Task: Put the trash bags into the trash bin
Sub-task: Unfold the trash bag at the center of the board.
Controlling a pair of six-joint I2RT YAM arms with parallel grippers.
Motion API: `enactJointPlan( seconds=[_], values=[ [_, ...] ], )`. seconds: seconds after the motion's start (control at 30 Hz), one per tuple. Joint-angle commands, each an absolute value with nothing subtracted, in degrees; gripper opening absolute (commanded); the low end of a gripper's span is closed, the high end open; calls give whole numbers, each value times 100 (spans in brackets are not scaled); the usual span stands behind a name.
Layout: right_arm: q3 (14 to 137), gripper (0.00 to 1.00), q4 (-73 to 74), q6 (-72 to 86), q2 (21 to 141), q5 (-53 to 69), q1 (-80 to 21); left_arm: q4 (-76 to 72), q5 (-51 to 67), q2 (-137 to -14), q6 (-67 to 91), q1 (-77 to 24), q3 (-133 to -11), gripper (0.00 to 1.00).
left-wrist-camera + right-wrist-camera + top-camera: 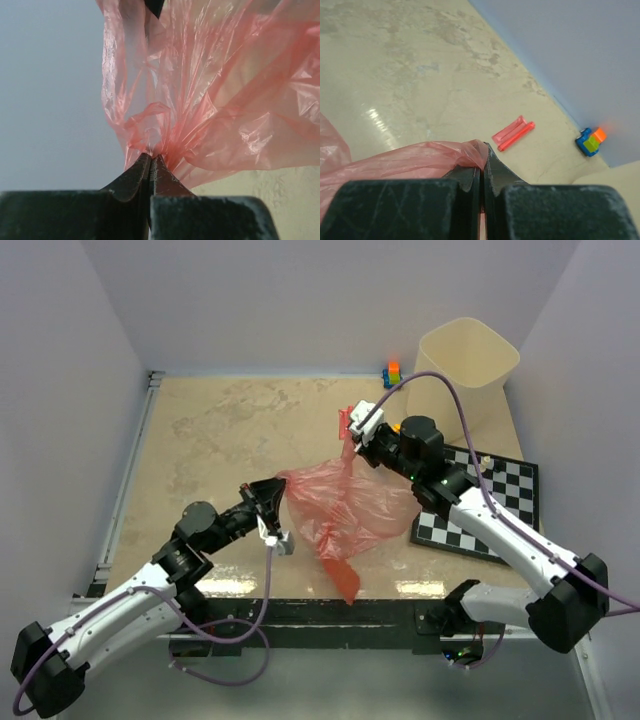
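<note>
A crinkly translucent red trash bag (345,505) hangs stretched between my two grippers above the table. The left gripper (282,484) is shut on its left edge, and in the left wrist view the film (215,100) bunches right at the closed tips of this gripper (151,156). On the bag's upper right corner the right gripper (352,446) is shut too; its wrist view shows the plastic (395,160) gathered at the tips of the gripper (482,145). A second trash bag, a narrow folded red strip (514,133), lies flat on the table ahead of it. The cream trash bin (465,365) stands upright at the back right.
A black-and-white checkerboard (480,505) lies under the right arm at the right side. Small coloured toy blocks (392,373) sit by the back wall left of the bin and show as blocks (590,141) in the right wrist view. Walls close the table on three sides.
</note>
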State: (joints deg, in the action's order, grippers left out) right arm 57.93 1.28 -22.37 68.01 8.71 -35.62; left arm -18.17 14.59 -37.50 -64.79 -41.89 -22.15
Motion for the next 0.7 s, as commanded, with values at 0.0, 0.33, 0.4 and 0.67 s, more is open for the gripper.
enactJointPlan(
  seconds=[0.0, 0.33, 0.4, 0.67],
  values=[
    [6116, 0, -1333, -2293, 7371, 18, -3516, -2468, 151, -4690, -5767, -4000, -2311, 0],
    [11726, 0, -1854, -2400, 11405, -1361, -3111, -3540, -493, -8022, -4517, -2338, -6516, 0],
    [13151, 0, -2134, -2478, 11811, -1424, -3094, -4005, -422, -8470, -4718, -2277, -7658, 0],
    [14265, 0, -6035, -2909, 11480, -72, -3410, -6616, 692, -10211, -5140, -2592, -11677, 0]
  ],
)
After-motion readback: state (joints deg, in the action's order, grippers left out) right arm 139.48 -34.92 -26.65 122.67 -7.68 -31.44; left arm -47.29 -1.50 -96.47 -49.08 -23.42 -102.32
